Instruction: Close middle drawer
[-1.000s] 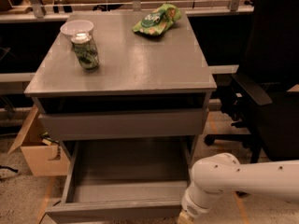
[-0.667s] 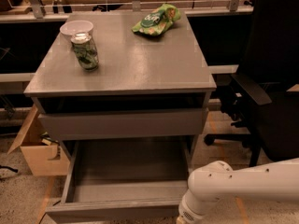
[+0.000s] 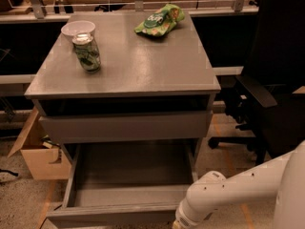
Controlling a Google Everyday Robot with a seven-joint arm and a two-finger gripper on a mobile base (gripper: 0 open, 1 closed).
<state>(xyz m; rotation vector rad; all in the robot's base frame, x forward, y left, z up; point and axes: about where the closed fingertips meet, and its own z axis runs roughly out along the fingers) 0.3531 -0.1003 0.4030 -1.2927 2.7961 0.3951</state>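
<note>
The middle drawer is a wide, shallow grey drawer. It stands pulled far out of the grey cabinet, and its inside is empty. Its plain front panel lies at the bottom edge of the view. Above it, another grey drawer front sits nearly flush with the cabinet. My white arm reaches in from the lower right. Its wrist end is at the right end of the open drawer's front panel. My gripper lies at the bottom edge of the view and is partly cut off.
On the cabinet top stand a green can, a white bowl and a green snack bag. A black office chair stands close on the right. An open cardboard box sits on the floor at the left.
My arm's wrist end has moved slightly left and down along the open drawer's front. The drawer stands as far out as before.
</note>
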